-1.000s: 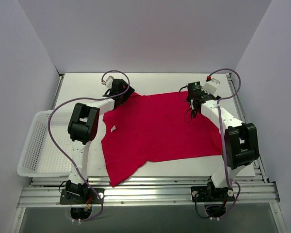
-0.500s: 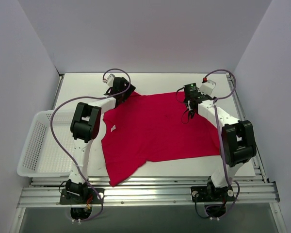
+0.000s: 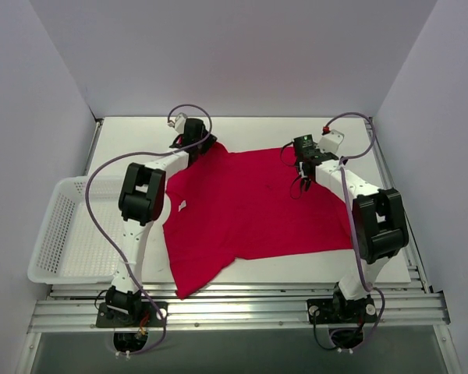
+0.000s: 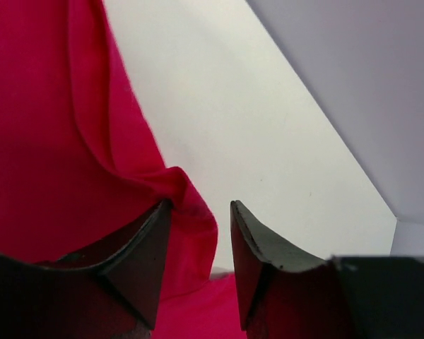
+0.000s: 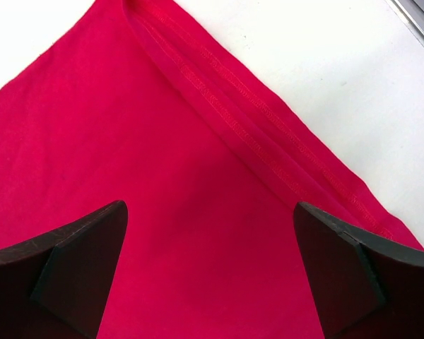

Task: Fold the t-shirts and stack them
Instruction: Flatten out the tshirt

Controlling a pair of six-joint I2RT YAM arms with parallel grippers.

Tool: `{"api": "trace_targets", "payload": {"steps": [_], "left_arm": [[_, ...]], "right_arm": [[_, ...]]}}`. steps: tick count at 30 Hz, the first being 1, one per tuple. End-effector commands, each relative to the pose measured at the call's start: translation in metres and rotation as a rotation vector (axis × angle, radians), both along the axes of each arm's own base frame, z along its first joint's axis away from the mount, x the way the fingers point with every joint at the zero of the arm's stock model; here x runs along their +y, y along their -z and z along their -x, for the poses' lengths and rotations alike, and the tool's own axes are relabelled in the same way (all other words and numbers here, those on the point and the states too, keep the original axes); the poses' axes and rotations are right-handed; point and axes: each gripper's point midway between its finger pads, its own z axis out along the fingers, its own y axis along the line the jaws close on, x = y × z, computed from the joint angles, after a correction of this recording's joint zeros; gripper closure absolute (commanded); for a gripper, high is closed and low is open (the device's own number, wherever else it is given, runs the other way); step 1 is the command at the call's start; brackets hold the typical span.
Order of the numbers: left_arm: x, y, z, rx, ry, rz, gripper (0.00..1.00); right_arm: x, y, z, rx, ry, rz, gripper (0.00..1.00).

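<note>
The red t-shirt (image 3: 257, 206) lies spread on the white table, its small white neck tag (image 3: 182, 206) near the left edge. My left gripper (image 3: 203, 146) is at the shirt's far left corner. In the left wrist view its jaws (image 4: 198, 212) stand slightly apart, with a raised fold of the shirt (image 4: 191, 212) between them against the left finger. My right gripper (image 3: 303, 165) hovers over the shirt's far right part. In the right wrist view it (image 5: 208, 208) is wide open and empty above flat cloth (image 5: 162, 141), beside a stitched hem (image 5: 268, 134).
A white mesh basket (image 3: 62, 234) sits at the table's left edge. Grey walls close in the far side and both flanks. Bare white table (image 3: 257, 128) shows beyond the shirt's far edge. A metal rail (image 3: 234, 308) runs along the near edge.
The left gripper has shifted a little toward the far side. The left one moved slightly right at the shirt's corner, and the right one moved slightly left. The shirt's far left corner rose with the left gripper.
</note>
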Motion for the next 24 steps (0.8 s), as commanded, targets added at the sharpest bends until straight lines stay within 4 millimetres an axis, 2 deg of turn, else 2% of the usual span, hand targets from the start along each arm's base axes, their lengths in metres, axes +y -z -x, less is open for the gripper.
{"api": "trace_targets", "payload": {"steps": [1, 2, 3, 4, 5, 6, 7, 8, 10, 11, 12, 14, 15, 16, 17, 18, 19, 20, 21, 22, 23, 24], "left_arm": [[-0.002, -0.014, -0.026, -0.053, 0.006, -0.001, 0.52], [-0.004, -0.012, -0.033, -0.058, 0.021, -0.015, 0.52], [-0.01, -0.057, -0.054, -0.143, 0.029, 0.001, 0.52], [-0.013, -0.033, -0.064, -0.124, 0.041, -0.02, 0.51], [-0.015, -0.027, -0.068, -0.1, 0.061, -0.047, 0.5], [-0.018, -0.041, -0.077, -0.137, 0.075, -0.03, 0.49], [-0.022, -0.077, -0.092, -0.249, 0.098, 0.031, 0.47], [-0.022, -0.094, -0.097, -0.306, 0.104, 0.061, 0.33], [-0.019, -0.12, -0.1, -0.366, 0.107, 0.094, 0.2], [-0.015, -0.146, -0.104, -0.457, 0.106, 0.11, 0.13], [-0.013, -0.156, -0.103, -0.495, 0.106, 0.109, 0.03], [-0.006, -0.193, -0.09, -0.561, 0.117, 0.068, 0.06], [-0.004, -0.203, -0.086, -0.57, 0.12, 0.05, 0.06], [0.0, -0.235, -0.075, -0.595, 0.126, 0.024, 0.06], [0.004, -0.231, -0.069, -0.567, 0.13, 0.004, 0.06], [0.007, -0.236, -0.062, -0.554, 0.133, -0.012, 0.06], [0.015, -0.273, -0.044, -0.578, 0.13, -0.032, 0.06], [0.021, -0.249, -0.035, -0.511, 0.127, -0.066, 0.06], [0.032, -0.248, -0.027, -0.491, 0.091, -0.098, 0.06], [0.043, -0.282, -0.008, -0.535, 0.068, -0.12, 0.06], [0.047, -0.28, 0.001, -0.527, 0.062, -0.14, 0.06], [0.057, -0.27, 0.015, -0.491, 0.042, -0.17, 0.06]], "right_arm": [[-0.003, -0.014, -0.004, -0.02, 0.018, 0.04, 0.0], [-0.003, -0.012, -0.004, -0.016, 0.019, 0.042, 0.0], [-0.003, -0.013, -0.004, -0.014, 0.019, 0.043, 0.0], [-0.003, -0.013, -0.004, -0.015, 0.017, 0.044, 0.0], [-0.003, -0.014, -0.004, -0.017, 0.02, 0.046, 0.0], [-0.004, -0.014, -0.003, -0.017, 0.022, 0.05, 0.0], [-0.003, -0.016, -0.003, -0.019, 0.02, 0.05, 0.0], [-0.004, -0.018, -0.003, -0.025, 0.022, 0.049, 0.0], [-0.003, -0.018, -0.003, -0.028, 0.019, 0.049, 0.0], [-0.002, -0.017, -0.003, -0.024, 0.018, 0.05, 0.0], [-0.002, -0.016, -0.003, -0.024, 0.016, 0.05, 0.0], [0.0, -0.014, -0.004, -0.02, 0.014, 0.052, 0.0], [0.0, -0.014, -0.004, -0.019, 0.012, 0.053, 0.0], [0.001, -0.013, -0.004, -0.018, 0.012, 0.054, 0.0], [0.002, -0.014, -0.004, -0.022, 0.011, 0.055, 0.0], [0.002, -0.015, -0.004, -0.025, 0.012, 0.059, 0.0], [0.001, -0.018, -0.002, -0.034, 0.018, 0.065, 0.0], [0.001, -0.019, -0.002, -0.041, 0.017, 0.066, 0.0], [0.001, -0.022, -0.003, -0.058, 0.017, 0.065, 0.0], [0.0, -0.024, -0.002, -0.065, 0.017, 0.067, 0.0], [-0.002, -0.026, 0.0, -0.07, 0.01, 0.071, 0.0], [-0.002, -0.029, -0.002, -0.088, 0.007, 0.064, 0.01]]}}
